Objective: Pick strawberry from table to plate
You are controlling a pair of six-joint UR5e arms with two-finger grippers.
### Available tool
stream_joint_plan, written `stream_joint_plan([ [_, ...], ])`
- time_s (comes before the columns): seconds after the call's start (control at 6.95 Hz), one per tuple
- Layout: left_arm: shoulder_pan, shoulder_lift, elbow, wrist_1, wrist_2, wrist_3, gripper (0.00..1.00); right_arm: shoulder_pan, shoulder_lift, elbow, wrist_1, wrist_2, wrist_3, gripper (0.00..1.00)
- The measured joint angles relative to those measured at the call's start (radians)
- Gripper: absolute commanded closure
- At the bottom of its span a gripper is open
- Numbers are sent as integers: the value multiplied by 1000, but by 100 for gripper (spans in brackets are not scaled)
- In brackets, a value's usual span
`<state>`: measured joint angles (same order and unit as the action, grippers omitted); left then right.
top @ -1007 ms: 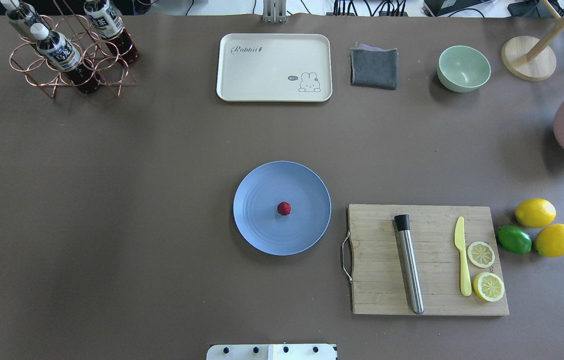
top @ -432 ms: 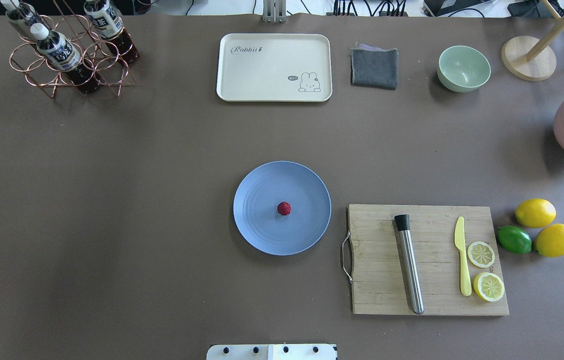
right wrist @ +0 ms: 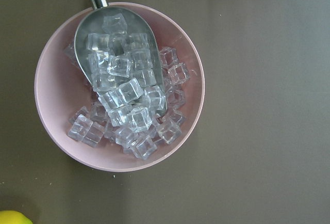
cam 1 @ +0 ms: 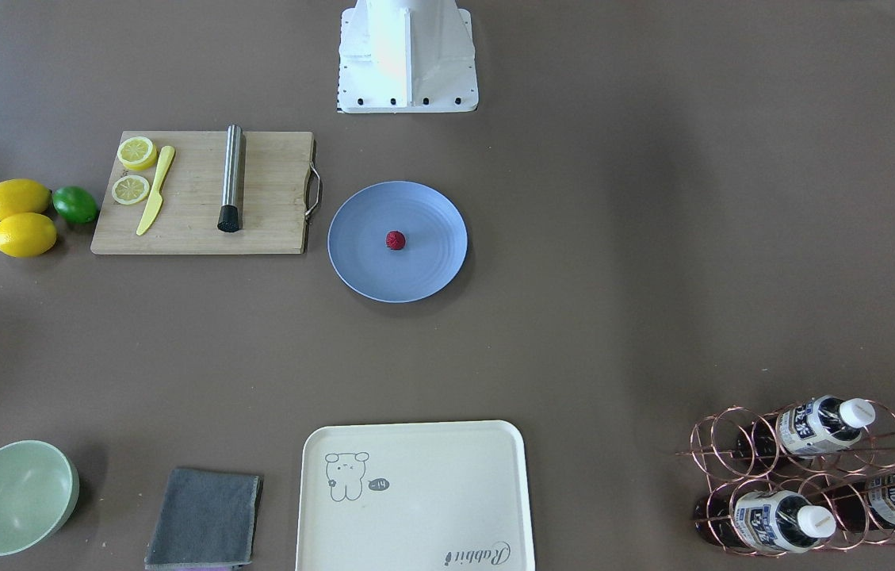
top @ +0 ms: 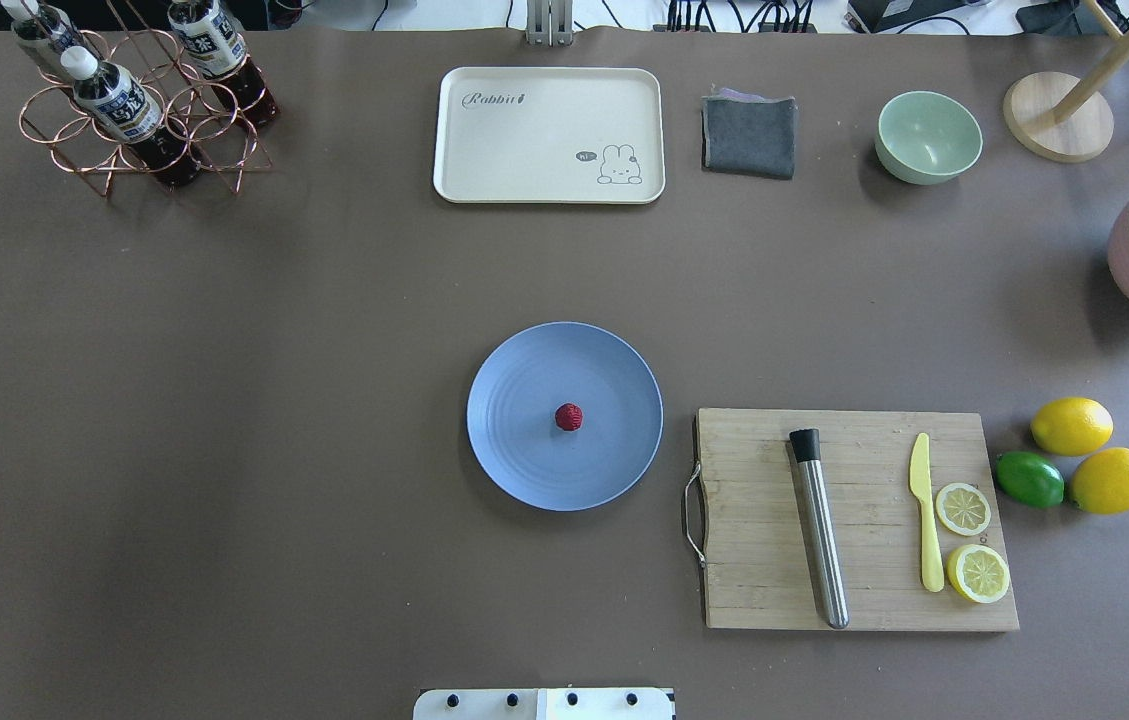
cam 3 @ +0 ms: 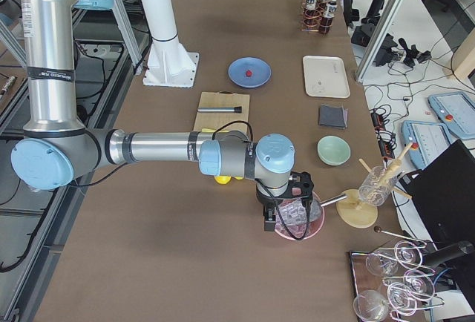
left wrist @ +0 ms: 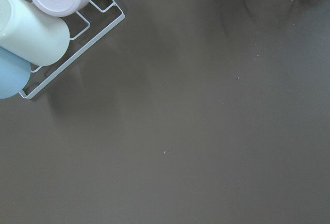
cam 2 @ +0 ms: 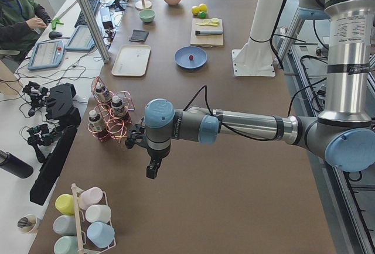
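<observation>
resting on plate (top: pixel 524 455), strawberry (top: pixel 569 417), left fingers (cam 2: pixel 152 170), right fingers (cam 3: pixel 269 222) far away

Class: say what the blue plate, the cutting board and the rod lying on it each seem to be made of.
Plate: likely matte plastic; even blue, no glare, faint moulded rings.
Cutting board: wood, perhaps bamboo; pale parallel strips with grain.
Rod: brushed metal, probably steel; bright streak along it. Its black cap is maybe rubber.

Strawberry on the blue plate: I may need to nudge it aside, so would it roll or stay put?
The strawberry looks small and roundish, so it would probably roll easily. The plate is shallow, so its low rim may not stop it.
</observation>
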<state>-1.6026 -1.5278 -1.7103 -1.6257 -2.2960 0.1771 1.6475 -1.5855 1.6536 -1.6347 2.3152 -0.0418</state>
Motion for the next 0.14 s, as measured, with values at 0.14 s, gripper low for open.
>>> stream_joint_plan([
  [0.14,1,0,0,0,1,0,2,0,-1,-1,0,-1,0,0],
])
